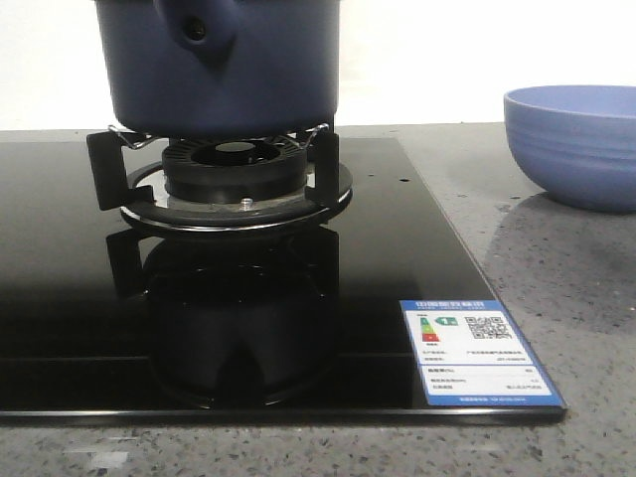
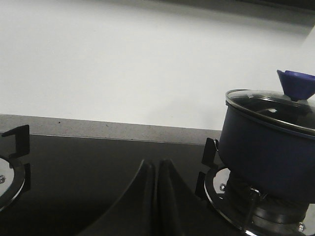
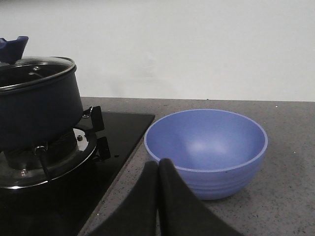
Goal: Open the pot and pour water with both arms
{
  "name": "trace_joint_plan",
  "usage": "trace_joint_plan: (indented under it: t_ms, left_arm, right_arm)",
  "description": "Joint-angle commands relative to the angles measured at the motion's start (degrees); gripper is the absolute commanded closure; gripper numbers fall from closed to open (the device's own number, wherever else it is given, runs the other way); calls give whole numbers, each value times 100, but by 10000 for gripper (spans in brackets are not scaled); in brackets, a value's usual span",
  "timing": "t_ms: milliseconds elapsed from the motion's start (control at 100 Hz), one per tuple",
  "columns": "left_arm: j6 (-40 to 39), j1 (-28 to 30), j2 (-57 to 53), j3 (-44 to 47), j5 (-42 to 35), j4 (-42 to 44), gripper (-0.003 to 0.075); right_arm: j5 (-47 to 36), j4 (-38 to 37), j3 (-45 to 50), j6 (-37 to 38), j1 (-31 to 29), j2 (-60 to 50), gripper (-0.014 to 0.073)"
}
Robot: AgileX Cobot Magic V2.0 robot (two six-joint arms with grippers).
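The dark navy pot (image 1: 224, 65) stands on the right burner's trivet, its stub handle with a round hole (image 1: 197, 30) facing the front camera. A glass lid (image 2: 275, 109) with a blue knob (image 2: 297, 84) covers it; the lid also shows in the right wrist view (image 3: 34, 71). My left gripper (image 2: 155, 163) is shut and empty, low over the black glass hob left of the pot (image 2: 268, 152). My right gripper (image 3: 158, 163) is shut and empty over the counter, just in front of the light-blue bowl (image 3: 206, 150). Neither gripper shows in the front view.
The black glass hob (image 1: 79, 298) carries a burner (image 1: 234, 174) under the pot and a second burner (image 2: 10, 167) farther left. A blue energy label (image 1: 477, 353) sits at the hob's front right corner. The ribbed bowl (image 1: 576, 144) rests on grey speckled counter (image 1: 576, 298). A white wall stands behind.
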Motion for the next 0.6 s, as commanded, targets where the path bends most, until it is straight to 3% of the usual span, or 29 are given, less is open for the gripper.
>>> trace_joint_plan:
  t_ms: [0, 350, 420, 490, 590]
  left_arm:
    - [15, 17, 41, -150, -85, -127, 741]
    - [15, 17, 41, -126, -456, -114, 741]
    - [-155, 17, 41, -126, -457, 333, 741]
    - [-1332, 17, 41, -126, -520, 1742, 741]
    - [-4495, 17, 41, 55, -905, 4678, 741]
  right_arm:
    - [-191, 215, -149, -75, -24, 44, 657]
    - [-191, 215, -149, -75, -24, 44, 657]
    - [-191, 215, -149, -75, -24, 44, 657]
    - [-191, 215, -149, -75, -24, 44, 657]
    - [-191, 215, -149, -75, -24, 44, 657]
